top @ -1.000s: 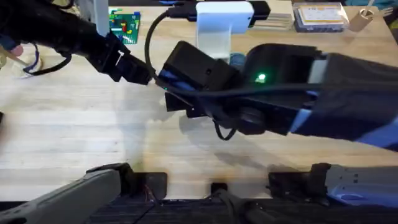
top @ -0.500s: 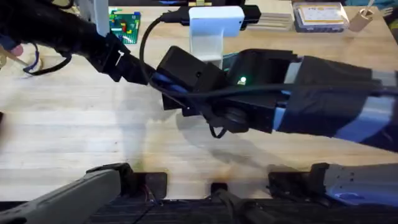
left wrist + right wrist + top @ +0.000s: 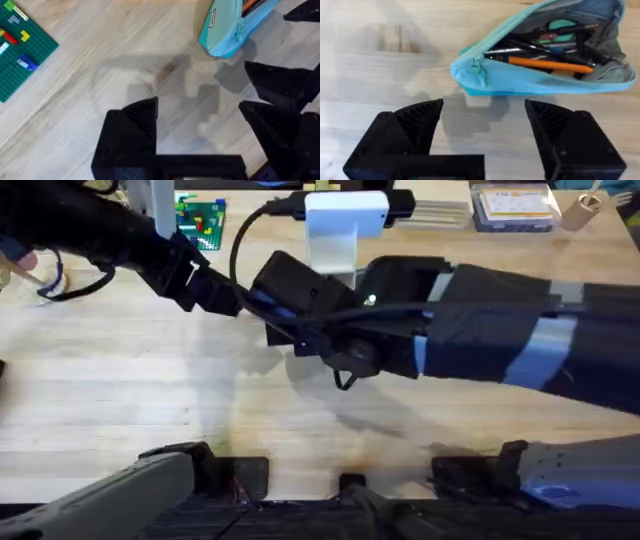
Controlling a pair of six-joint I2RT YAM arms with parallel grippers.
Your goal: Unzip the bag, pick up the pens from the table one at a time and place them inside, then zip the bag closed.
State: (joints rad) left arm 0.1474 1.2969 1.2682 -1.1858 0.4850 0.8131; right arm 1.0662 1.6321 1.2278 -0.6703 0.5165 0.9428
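The bag (image 3: pixel 545 55) lies on the table (image 3: pixel 380 60) just ahead of the right gripper (image 3: pixel 482 135), unzipped and gaping, with the orange pen (image 3: pixel 550 64) and dark pens (image 3: pixel 540 45) already inside. So the loading looks done; zipping it closed is what's left. The teal pull (image 3: pixel 479 69) sits at the near end. Both the right gripper and left gripper (image 3: pixel 200 130) are spread and empty. A green brick plate (image 3: pixel 20 50) sits well off to the side, nothing blocking.

The light-blue bag (image 3: pixel 540 75) lies unzipped on the table (image 3: pixel 380 60), orange pen (image 3: pixel 550 64) inside.
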